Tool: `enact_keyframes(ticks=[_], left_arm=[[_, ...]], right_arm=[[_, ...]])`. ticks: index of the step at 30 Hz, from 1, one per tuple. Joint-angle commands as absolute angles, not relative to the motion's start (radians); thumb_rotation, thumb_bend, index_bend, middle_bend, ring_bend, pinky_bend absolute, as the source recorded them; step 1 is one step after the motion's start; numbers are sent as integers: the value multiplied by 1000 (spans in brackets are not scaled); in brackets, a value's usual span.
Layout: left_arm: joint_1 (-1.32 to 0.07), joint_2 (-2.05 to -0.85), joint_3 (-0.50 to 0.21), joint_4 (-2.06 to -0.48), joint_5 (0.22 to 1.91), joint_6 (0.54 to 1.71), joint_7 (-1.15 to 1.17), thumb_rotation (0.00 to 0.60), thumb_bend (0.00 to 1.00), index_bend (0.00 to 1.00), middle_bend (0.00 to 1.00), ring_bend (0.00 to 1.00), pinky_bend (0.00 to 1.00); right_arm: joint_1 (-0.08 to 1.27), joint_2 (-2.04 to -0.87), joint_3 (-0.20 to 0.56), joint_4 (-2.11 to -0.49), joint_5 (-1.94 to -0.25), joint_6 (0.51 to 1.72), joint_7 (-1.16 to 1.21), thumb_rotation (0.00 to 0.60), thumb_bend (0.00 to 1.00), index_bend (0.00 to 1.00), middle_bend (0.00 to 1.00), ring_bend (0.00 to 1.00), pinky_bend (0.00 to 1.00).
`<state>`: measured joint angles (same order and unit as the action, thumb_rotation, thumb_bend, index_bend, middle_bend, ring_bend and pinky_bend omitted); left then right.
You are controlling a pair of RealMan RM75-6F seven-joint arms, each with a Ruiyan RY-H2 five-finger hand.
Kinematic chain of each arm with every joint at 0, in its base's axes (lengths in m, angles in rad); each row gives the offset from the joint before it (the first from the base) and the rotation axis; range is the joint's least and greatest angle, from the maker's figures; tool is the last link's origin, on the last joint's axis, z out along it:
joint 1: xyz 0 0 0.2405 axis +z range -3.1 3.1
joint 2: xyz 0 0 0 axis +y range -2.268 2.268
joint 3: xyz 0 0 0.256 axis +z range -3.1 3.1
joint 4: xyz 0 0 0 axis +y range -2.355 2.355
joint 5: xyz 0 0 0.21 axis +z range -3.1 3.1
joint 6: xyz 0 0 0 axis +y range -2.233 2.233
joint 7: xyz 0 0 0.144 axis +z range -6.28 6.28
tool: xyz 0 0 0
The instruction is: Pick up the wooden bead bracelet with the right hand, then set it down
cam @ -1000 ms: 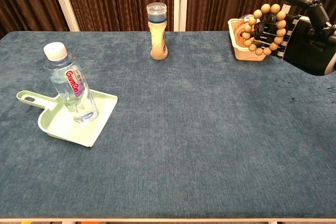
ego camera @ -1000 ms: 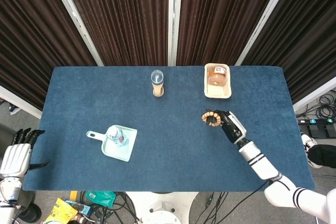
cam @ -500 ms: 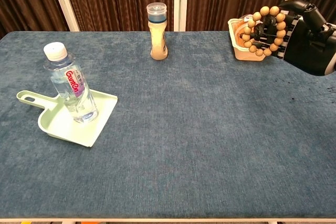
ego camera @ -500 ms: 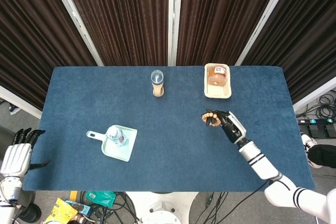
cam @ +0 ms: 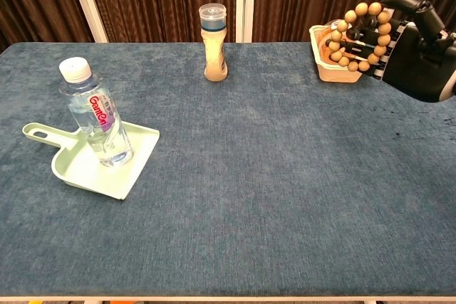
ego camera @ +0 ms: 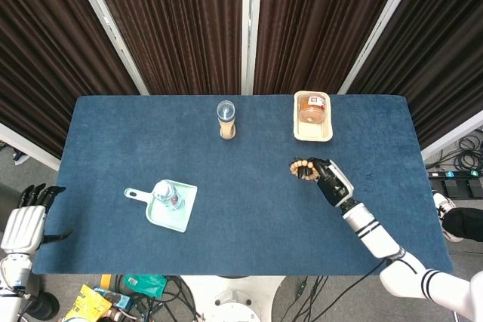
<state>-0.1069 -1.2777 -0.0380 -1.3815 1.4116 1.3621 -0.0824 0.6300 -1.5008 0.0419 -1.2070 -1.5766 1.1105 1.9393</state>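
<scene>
One bracelet, held up off the tabletop

The wooden bead bracelet is gripped by the right hand, fingers curled through its loop, lifted above the blue tabletop near the tray. The left hand is seen hanging off-table, fingers spread.

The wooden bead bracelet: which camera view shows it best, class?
The chest view: the wooden bead bracelet appears large, its beads distinct, held above the table by the right hand. The head view shows it only as a small ring.

Wooden bead bracelet (tan round beads) looped, held above table.
</scene>
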Motion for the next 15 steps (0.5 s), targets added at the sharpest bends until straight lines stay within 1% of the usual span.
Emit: enact_keyframes(ticks=[1, 8, 13, 15], left_arm=[[-106, -1277, -38, -1383, 1411, 1363, -82, 600, 35, 175, 157, 57, 21], [-106, -1277, -37, -1386, 1412, 1364, -79, 600, 34, 175, 157, 57, 20], [-107, -1277, -38, -1386, 1412, 1363, -77, 600, 35, 175, 157, 57, 21], [-107, -1276, -38, -1387, 1412, 1365, -77, 600, 35, 175, 157, 57, 21]], right_arm=[[640, -1492, 35, -1195, -1597, 1113, 2026, 372, 568, 646, 578, 263, 9], [640, -1487, 33, -1181, -1605, 1138, 2087, 373, 736, 646, 579, 264, 19], [639, -1483, 34, -1178, -1604, 1152, 2135, 382, 940, 647, 579, 263, 29], [638, -1484, 34, -1175, -1605, 1158, 2155, 382, 989, 628, 579, 264, 30]])
